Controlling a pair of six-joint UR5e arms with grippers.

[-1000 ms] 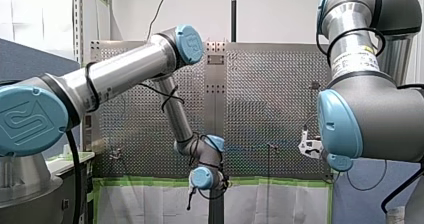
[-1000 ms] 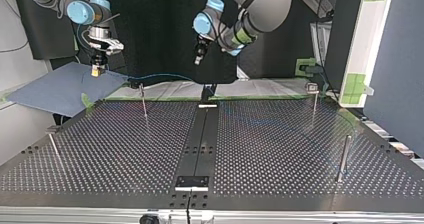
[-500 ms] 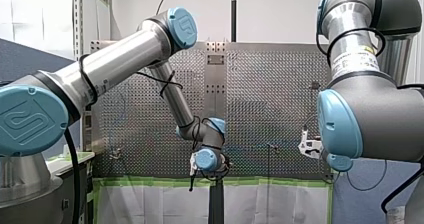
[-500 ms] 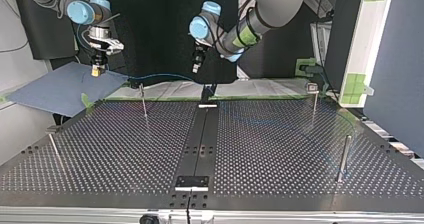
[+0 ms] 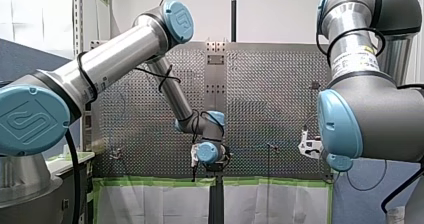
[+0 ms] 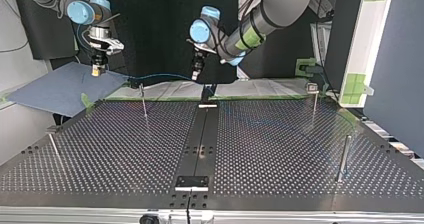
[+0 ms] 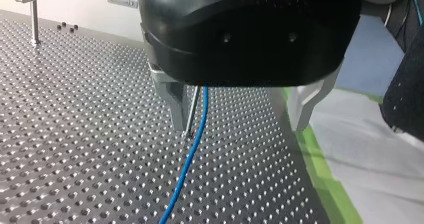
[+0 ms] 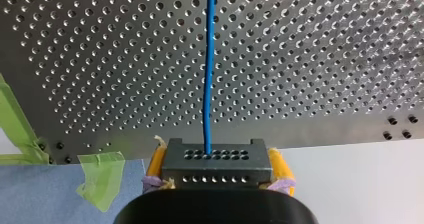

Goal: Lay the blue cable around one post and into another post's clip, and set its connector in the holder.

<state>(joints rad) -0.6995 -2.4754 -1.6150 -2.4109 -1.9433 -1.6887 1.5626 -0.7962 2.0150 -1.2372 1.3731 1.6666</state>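
1 blue cable (image 8: 209,64), 1 connector (image 8: 215,171), 4 posts (image 6: 143,101) near table (image 6: 125,149) edges, well apart. Right gripper (image 8: 218,159): yellow pads clamped on connector, just off table edge. Left gripper (image 7: 240,116): fingers wide apart, cable hanging between them, close beside 1 finger.

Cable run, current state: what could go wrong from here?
1. The left jaws stand open, with the blue cable hanging close to one finger rather than centred. Closing may catch it at the edge or miss it.
2. The right jaws are shut on the connector. Any pull from the left arm would load the cable where it leaves the connector, so it could kink there or the connector could shift in the grip.
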